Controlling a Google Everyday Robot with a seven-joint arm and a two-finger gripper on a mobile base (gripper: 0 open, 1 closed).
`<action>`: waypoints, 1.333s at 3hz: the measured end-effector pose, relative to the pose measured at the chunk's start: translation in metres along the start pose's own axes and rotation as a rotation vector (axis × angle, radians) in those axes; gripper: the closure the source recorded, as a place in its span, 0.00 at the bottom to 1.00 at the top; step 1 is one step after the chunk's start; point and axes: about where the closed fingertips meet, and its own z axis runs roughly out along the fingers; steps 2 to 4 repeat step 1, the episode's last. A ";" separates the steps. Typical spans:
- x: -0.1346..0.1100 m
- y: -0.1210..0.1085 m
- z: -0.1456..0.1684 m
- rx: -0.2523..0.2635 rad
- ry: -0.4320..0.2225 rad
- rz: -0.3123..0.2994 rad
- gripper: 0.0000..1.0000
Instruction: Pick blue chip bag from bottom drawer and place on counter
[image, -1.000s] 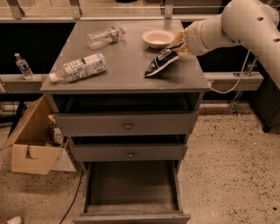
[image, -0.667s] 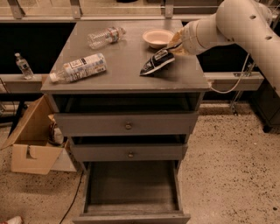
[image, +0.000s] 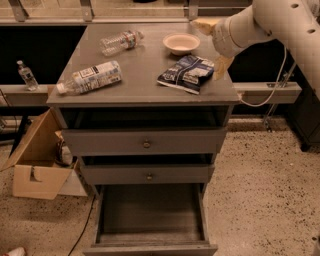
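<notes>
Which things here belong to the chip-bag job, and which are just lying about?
Job: chip bag on counter; open bottom drawer; gripper, open, just right of bag.
Lying about: labelled bottle, clear bottle, ledge bottle, bowl, box.

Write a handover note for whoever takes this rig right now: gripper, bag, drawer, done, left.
Gripper: open, holding nothing, over the right edge of the counter, close beside the blue chip bag.
Blue chip bag: lying flat on the counter, front right, near a white bowl.
Bottom drawer: pulled out, no bag in it.
Done: the bag is out of the drawer and on the counter.
Left: probably just pulling the arm clear.
</notes>
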 end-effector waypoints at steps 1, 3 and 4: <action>0.037 0.005 -0.050 -0.023 0.061 -0.017 0.00; 0.037 0.005 -0.050 -0.023 0.061 -0.017 0.00; 0.037 0.005 -0.050 -0.023 0.061 -0.017 0.00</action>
